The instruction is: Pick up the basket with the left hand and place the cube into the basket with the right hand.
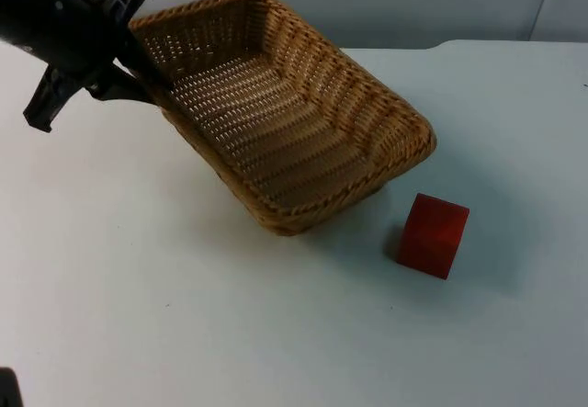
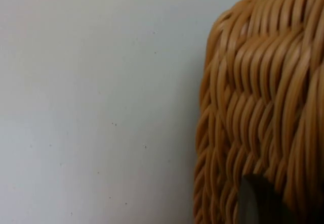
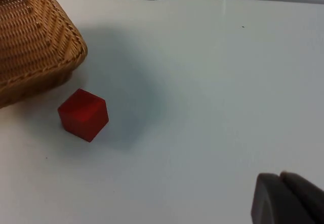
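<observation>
Your left gripper (image 1: 152, 81) clamped the basket (image 1: 285, 122) rim, tilted. Right gripper's (image 3: 286, 201) opening: cannot tell. Cube (image 3: 83, 114) lay well ahead; approach squarely.

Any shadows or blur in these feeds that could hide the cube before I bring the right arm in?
Top view: the red cube is sharp, with a soft shadow beside it and under the lifted basket held by the left claw. Right wrist view: cube clear in the basket's faint shadow. Left wrist view: wicker close and sharp.
</observation>
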